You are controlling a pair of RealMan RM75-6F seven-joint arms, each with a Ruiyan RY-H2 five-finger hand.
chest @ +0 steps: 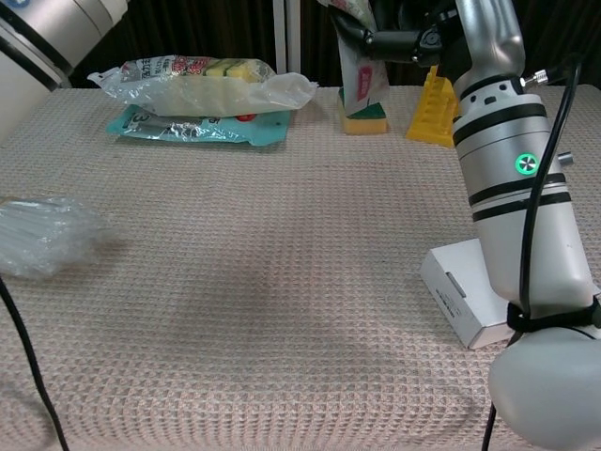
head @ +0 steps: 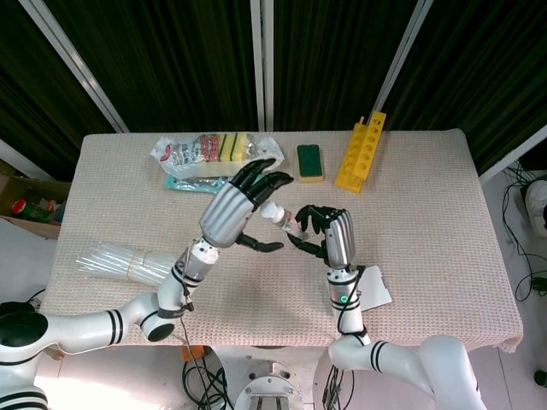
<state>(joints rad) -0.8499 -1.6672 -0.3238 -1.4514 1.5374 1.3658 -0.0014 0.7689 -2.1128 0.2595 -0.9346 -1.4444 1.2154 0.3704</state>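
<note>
My right hand is raised above the middle of the table and grips a small bottle with a white cap and pink label. In the chest view the bottle hangs at the top edge under the dark fingers, with my right forearm below. My left hand hovers just left of the bottle, fingers spread, holding nothing; its fingertips lie close to the cap. Of my left arm, only the silver sleeve shows in the chest view.
A clear bag of sponges lies on a teal packet at the back left. A green sponge and a yellow rack stand at the back. A clear tube bundle lies front left, a white box front right.
</note>
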